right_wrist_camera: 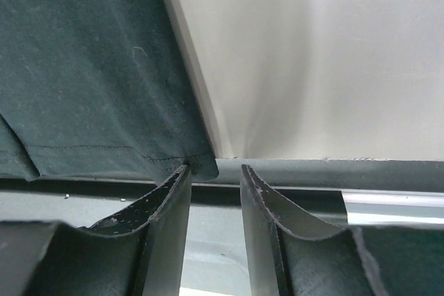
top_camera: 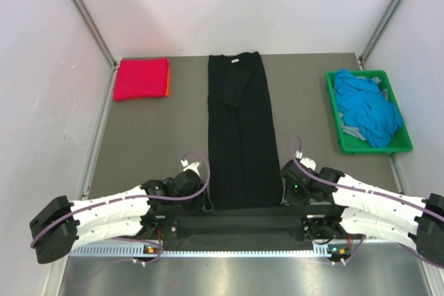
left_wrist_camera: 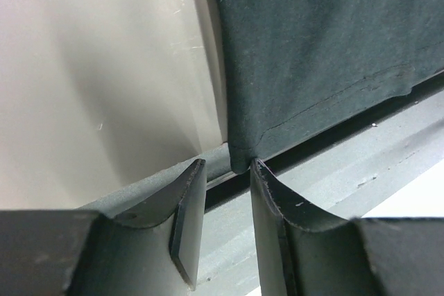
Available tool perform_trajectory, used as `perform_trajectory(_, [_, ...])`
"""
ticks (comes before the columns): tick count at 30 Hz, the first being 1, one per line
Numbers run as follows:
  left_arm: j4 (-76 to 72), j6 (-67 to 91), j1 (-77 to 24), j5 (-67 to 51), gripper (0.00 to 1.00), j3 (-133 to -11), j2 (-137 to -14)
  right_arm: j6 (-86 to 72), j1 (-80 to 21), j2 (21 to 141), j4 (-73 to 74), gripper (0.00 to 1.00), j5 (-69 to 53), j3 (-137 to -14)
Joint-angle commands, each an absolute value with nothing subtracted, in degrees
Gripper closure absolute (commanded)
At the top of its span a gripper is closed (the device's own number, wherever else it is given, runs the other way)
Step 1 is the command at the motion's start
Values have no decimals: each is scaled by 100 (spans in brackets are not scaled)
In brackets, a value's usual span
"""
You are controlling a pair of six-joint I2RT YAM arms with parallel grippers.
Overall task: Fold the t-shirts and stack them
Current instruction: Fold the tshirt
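Left hand (left_wrist_camera: pixel 227 171) low at the near left corner of the black shirt (top_camera: pixel 239 136), fingers (left_wrist_camera: pixel 186 202) parted with a clear gap, clamped on nothing. Corner of the hem right at that gap, touching or almost touching one fingertip; cannot tell which. Right hand (right_wrist_camera: pixel 214 170) mirrored at the near right corner, likewise open, the hem corner just beside the tip of one finger (right_wrist_camera: pixel 170 202), not pinched.

Black shirt flat down the middle of the surface (top_camera: pixel 152 143), folded lengthwise into a long narrow strip. Collar at the far end, hem at the near edge between the two arms. Small pale label (top_camera: pixel 234 61) at the collar. One sleeve (top_camera: pixel 234 88) turned inward on top, toward the far end.

Red shirt (top_camera: pixel 141 78) folded square at the far left, well apart from the black one. Lies on an orange shirt (top_camera: pixel 168 84), only a thin edge of it showing along the right side.

Blue shirts (top_camera: pixel 366 109) heaped loose in the green crate (top_camera: pixel 374 149) at the far right, well apart from the black shirt.
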State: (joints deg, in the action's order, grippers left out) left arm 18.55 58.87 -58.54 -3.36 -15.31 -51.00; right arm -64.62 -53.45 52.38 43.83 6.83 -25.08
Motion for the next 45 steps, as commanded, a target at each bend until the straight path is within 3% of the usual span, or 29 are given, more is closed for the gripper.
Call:
perform_trajectory(1, [1442,5968,-5880,-272,63,-1485,-5115,-6706,-5300,5028,4079,64,659,-2391])
perform_trajectory(7, [1195,5994,-5880,-325,66,-1468,-5124,-6838,-5300,4948,3920,65,650,-2250])
perform_trajectory(10, [1187,5977,-5880,-325,73,-1503,-5203,-6899,-5300,4913,3929,69,712,-2206])
perform_trajectory(15, [1125,5977,-5880,-360,88,-1529,-5344,-6908,-5300,4764,4016,83,861,-2232])
perform_trajectory(18, [1177,5985,-5871,-325,99,-1582,-5388,-6873,-5300,4755,4008,100,861,-2285])
perform_trajectory(28, [1222,6047,-5871,-290,100,-1872,-5186,-6399,-5300,4553,3973,100,984,-2610])
perform_trajectory(35, [1713,5670,-5749,395,100,-2740,-5536,-5364,-5274,5149,3955,100,1301,-3549])
perform_trajectory(45, [1705,4467,-3888,-693,100,-4067,-7072,-3158,-3931,6659,3271,100,520,-4981])
